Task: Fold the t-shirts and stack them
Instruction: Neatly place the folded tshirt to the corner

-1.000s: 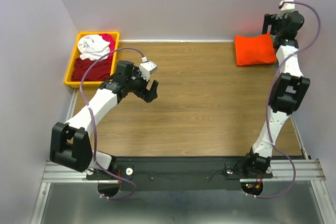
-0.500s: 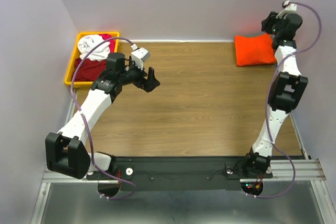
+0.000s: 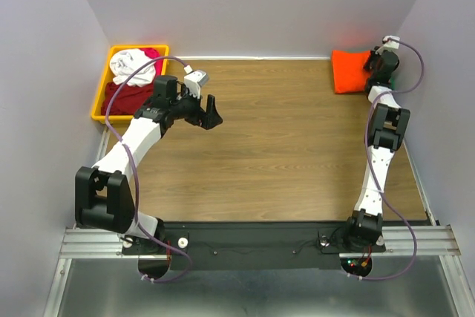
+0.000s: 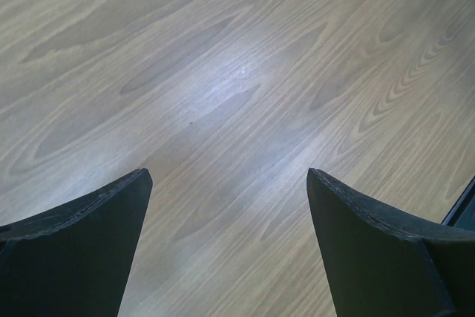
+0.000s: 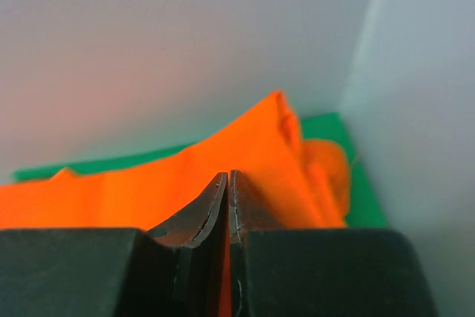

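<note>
The wood-grain laminate worktop point(image 3: 297, 154) is smooth, with a soft sheen under the left wrist camera. In its far left corner sits a rectangular yellow plastic bin point(image 3: 111, 119) holding loose, crumpled cloth: a dark red t-shirt point(image 3: 130, 96) across the near part, a bunched white t-shirt point(image 3: 132, 64) at the far end, and a strip of magenta t-shirt point(image 3: 154, 54) beside the white one.

In the far right corner lies the bright orange t-shirt point(image 3: 349, 70), folded into a soft, roughly square pad against the back wall. The right wrist view shows it resting on a dark green t-shirt point(image 5: 326, 128), which peeks out flat along its far and right edges.

The right hand point(image 3: 373, 64) is at the orange t-shirt's right edge. Its two black tapered fingers are pressed together at the tips, a thin sliver of orange showing in the slit between them, in front of the cloth, which rises to a peak beyond them.

The left hand point(image 3: 213, 113) hovers over bare worktop near the bin, its blunt black fingers spread wide apart and holding nothing.
</note>
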### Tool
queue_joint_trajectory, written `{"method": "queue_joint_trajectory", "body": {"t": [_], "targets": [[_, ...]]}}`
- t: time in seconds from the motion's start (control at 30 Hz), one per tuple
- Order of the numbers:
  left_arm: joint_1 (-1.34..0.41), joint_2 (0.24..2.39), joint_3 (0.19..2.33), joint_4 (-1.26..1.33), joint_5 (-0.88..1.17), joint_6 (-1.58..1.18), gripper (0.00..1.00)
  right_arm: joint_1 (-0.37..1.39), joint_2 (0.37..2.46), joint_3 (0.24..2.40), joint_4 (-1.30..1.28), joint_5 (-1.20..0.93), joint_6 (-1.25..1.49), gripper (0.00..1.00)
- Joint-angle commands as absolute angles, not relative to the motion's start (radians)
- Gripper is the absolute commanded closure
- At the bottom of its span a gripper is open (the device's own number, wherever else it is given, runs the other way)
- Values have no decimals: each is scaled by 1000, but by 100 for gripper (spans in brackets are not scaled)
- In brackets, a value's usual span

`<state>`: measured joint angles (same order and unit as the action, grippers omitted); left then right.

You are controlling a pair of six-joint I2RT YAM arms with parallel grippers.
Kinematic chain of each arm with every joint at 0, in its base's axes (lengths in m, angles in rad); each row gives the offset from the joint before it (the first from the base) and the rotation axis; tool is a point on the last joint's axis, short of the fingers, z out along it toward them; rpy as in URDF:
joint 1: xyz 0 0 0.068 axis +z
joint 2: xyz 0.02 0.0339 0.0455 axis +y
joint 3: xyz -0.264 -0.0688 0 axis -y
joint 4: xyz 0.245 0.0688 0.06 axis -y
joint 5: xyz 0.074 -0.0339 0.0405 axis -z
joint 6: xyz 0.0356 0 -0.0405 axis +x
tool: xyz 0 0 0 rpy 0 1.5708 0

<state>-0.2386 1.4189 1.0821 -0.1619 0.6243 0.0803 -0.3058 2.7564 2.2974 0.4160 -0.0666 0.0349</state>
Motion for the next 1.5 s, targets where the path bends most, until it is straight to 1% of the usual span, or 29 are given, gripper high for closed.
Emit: {"method": "queue_joint_trajectory", "body": {"t": [0.0,0.1,0.27,0.33,0.4,0.5,0.67,0.73,0.83,0.87,0.97,1.0,1.07,1.1,1.13,1.17,1.23,1.3,1.37,1.4,1.43,1.47], "targets": [[-216,1437,1140,-179,646,77,2,-308,2812,2365,635,87,-52,90],[-204,1463,1164,-186,657,84,2,-310,2813,2323,690,113,-71,90],[-192,1502,1186,-195,672,89,2,-318,2830,2312,696,130,-64,90],[-184,1506,1189,-202,680,91,2,-324,2833,2304,698,143,-63,88],[-181,1496,1184,-198,687,94,2,-331,2824,2269,698,117,-55,84],[-181,1474,1169,-190,687,101,2,-336,2801,2240,696,77,-35,80],[-183,1444,1177,-206,678,112,2,-342,2749,2253,658,64,-11,65],[-183,1419,1178,-207,672,115,2,-348,2698,2235,652,66,-3,56],[-181,1387,1175,-201,657,123,2,-348,2582,2178,652,8,34,53],[-179,1370,1181,-202,638,124,2,-348,2547,2139,647,-52,47,52],[-179,1344,1198,-209,609,141,2,-348,2415,2079,629,-116,100,43],[-178,1329,1201,-213,586,144,2,-347,2386,2069,591,-161,113,41],[-178,1304,1204,-215,563,155,2,-347,2294,2069,517,-231,132,33],[-178,1293,1200,-213,563,156,2,-345,2264,2078,470,-301,133,29],[-175,1284,1197,-206,561,155,2,-342,2240,2092,352,-328,132,23],[-172,1275,1189,-203,561,153,2,-341,2199,2109,286,-356,127,20],[-169,1250,1180,-183,545,115,1,-337,2145,2105,130,-437,114,7],[-169,1253,1190,-216,514,77,1,-334,2033,2053,4,-503,97,0],[-169,1273,1224,-265,543,106,1,-325,1904,1959,-121,-535,37,0],[-169,1278,1227,-303,542,130,1,-322,1854,1924,-226,-554,11,0],[-169,1281,1221,-316,526,155,1,-316,1811,1837,-277,-554,-55,0],[-169,1284,1216,-324,506,166,1,-313,1768,1795,-325,-552,-78,0]]}}
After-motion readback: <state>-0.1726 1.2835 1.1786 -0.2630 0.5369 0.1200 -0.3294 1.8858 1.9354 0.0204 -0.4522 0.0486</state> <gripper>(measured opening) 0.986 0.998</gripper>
